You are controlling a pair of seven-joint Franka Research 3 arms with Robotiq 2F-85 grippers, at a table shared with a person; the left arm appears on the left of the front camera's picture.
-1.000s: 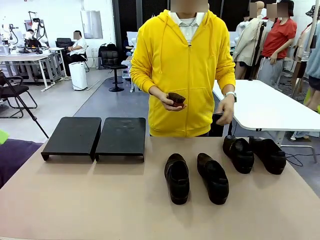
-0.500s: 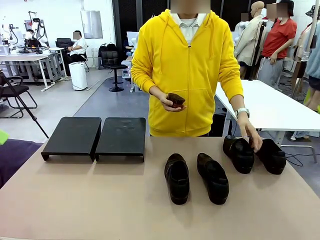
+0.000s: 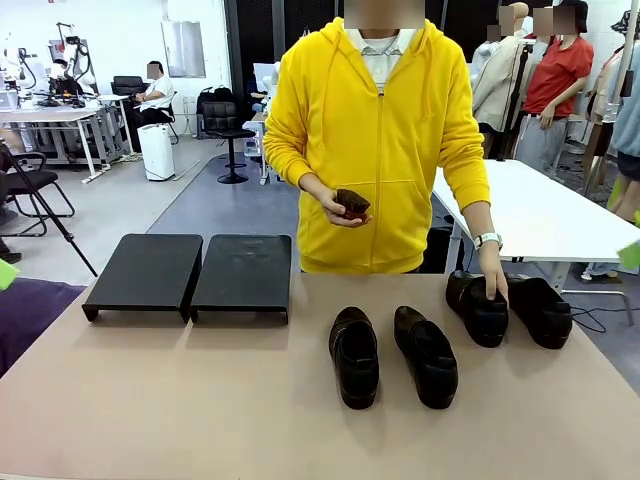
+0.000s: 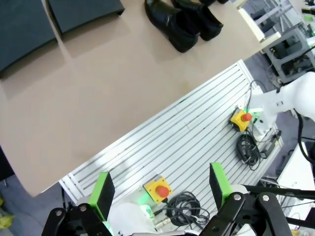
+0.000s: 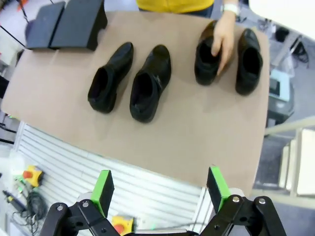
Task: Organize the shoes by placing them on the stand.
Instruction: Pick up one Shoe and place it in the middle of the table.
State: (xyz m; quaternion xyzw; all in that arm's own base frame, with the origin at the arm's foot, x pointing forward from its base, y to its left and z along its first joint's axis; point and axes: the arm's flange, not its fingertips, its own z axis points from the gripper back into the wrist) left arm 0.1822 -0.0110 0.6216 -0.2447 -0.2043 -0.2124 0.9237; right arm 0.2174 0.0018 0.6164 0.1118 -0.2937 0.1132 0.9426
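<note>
The tan table [image 3: 150,400] bears four shoes [image 3: 354,355] and the stand [image 3: 245,270].

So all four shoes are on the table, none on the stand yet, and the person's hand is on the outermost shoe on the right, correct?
Not quite. The person's hand rests on the inner shoe of the right pair, not the outermost shoe; the front view shows this. The rest holds: all four shoes are on the table, none on the stand.
</note>
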